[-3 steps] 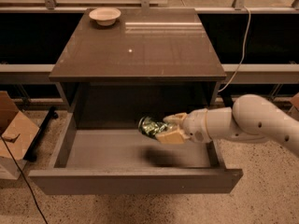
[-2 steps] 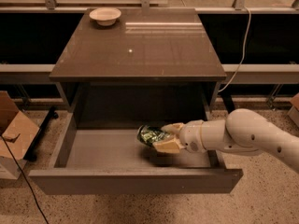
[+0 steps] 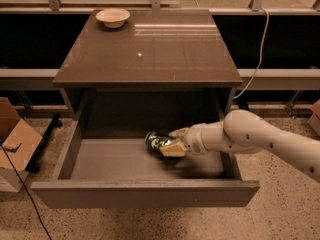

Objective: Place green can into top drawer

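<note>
Standing mid-scene, a dark brown flat-topped cabinet (image 3: 150, 54) is seen with its wide, shallow grey-brown top drawer (image 3: 145, 194) pulled out toward the near side. A white robot arm (image 3: 270, 141) is extended into it from the right. A shallow beige bowl (image 3: 113, 17) is set on the cabinet's far left corner. The tan-fingered gripper (image 3: 169, 142) is opening to release the small dented green can (image 3: 156, 140), sideways inside the drawer, right of centre; contact with the floor cannot be told.

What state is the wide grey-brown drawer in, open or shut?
Open: the drawer is pulled out, floor visible; the claw, inside it, is letting go of the small green metal can.
</note>
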### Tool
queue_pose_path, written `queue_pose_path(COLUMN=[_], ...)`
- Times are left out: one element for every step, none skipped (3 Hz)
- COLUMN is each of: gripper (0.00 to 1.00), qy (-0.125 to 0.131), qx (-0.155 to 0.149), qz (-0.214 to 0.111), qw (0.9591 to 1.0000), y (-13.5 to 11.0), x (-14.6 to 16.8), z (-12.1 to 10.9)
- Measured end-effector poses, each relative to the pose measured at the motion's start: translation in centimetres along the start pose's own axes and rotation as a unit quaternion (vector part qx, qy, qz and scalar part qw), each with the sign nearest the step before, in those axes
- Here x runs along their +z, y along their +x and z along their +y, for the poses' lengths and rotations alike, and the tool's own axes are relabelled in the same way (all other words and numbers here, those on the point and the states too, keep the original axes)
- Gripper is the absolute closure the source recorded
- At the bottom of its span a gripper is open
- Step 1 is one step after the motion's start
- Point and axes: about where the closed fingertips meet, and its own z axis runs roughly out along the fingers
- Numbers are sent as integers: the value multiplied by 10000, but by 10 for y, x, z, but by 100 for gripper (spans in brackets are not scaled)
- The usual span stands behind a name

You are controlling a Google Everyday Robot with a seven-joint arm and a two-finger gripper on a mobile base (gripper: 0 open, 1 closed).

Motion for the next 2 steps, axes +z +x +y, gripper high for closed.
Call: queue_pose_path(gripper=[27,0], qy=[-191,-222], qx=[-78,-104], qz=[137,131], qw=[9997,9996], y=[-17,-21], x=[16,19], z=[-16,-14])
